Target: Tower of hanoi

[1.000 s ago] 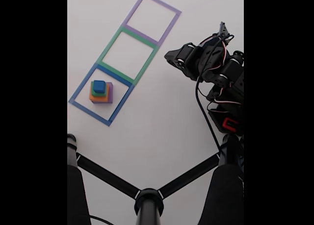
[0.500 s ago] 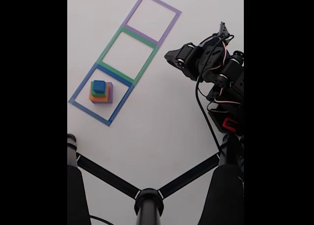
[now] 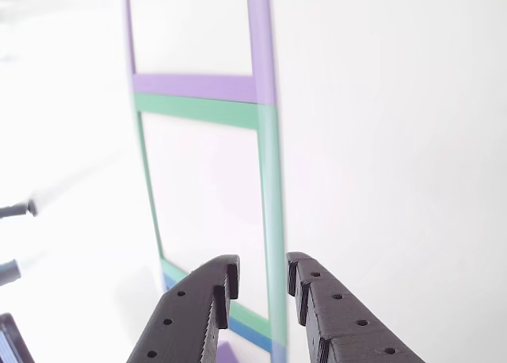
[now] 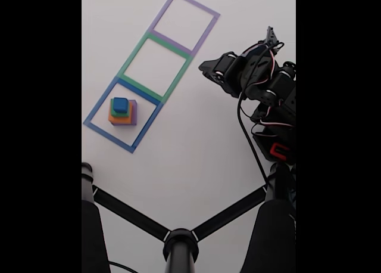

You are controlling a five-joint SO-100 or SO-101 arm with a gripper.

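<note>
You are looking at the opening step: no block is lifted yet. In the fixed view, the tower of hanoi is sitting fully stacked inside the blue taped square, with the small blue cube on top. The arm is standing folded at the right, well apart from the stack. In the other view, the gripper is hanging to the right of the green taped square, its jaws standing slightly apart and holding nothing. By this judgement, the next move calls for reaching across and closing on the blue cube alone.
</note>
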